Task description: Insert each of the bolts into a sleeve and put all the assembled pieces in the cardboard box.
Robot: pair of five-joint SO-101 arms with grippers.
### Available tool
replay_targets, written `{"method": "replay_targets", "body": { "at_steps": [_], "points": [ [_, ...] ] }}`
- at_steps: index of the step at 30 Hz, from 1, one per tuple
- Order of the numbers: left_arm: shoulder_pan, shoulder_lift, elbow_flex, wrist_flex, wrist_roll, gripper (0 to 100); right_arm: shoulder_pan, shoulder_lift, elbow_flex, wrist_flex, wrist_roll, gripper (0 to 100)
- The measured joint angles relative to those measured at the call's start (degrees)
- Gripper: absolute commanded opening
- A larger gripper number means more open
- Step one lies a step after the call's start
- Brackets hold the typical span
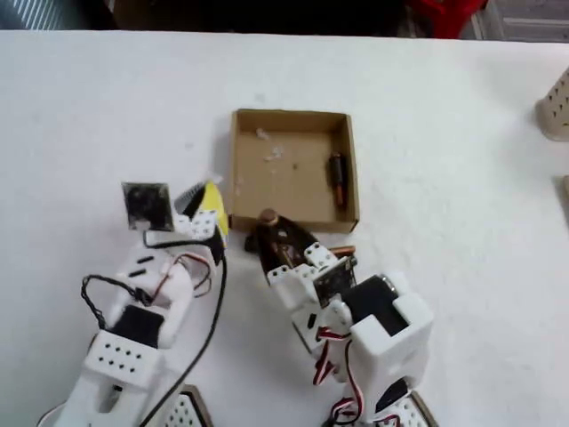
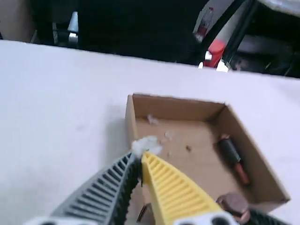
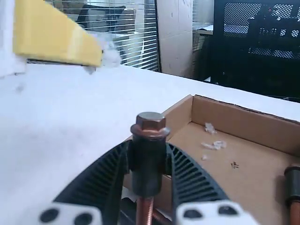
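Observation:
The open cardboard box (image 1: 233,160) sits mid-table, with one assembled bolt and black sleeve (image 1: 338,182) lying along its right wall. My right gripper (image 1: 267,233) is at the box's near edge, shut on a copper bolt in a black sleeve (image 3: 149,154); the hex head (image 3: 150,124) stands above the black fingers (image 3: 108,173). My left gripper (image 1: 209,206) is by the box's near left corner, its grey and yellow fingers (image 2: 168,183) shut together with a small white tuft between their tips. From the left wrist I see the box (image 2: 178,101), the piece inside (image 2: 232,157) and the held bolt's head (image 2: 232,204).
Small white crumbs (image 1: 271,153) lie on the box floor. A short copper-coloured rod end (image 1: 342,252) shows beside my right gripper. A beige perforated object (image 1: 556,107) stands at the table's right edge. Open white table lies left and right of the box.

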Motion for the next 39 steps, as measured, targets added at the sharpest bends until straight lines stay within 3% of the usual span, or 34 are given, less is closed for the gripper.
{"method": "replay_targets", "body": {
  "at_steps": [6,20,28,39],
  "points": [
    [0.0,0.0,-6.24,23.21,-4.13,4,0.0,0.0,0.0,0.0,0.0,1.6],
    [0.0,0.0,-6.68,52.04,-4.57,4,0.0,0.0,0.0,0.0,0.0,1.6],
    [-3.87,2.11,-8.18,53.45,-7.21,4,0.62,0.0,0.0,0.53,0.0,1.6],
    [-4.4,30.24,-20.4,53.45,-7.38,4,0.7,-0.09,0.0,2.11,0.0,1.6]
  ]
}}
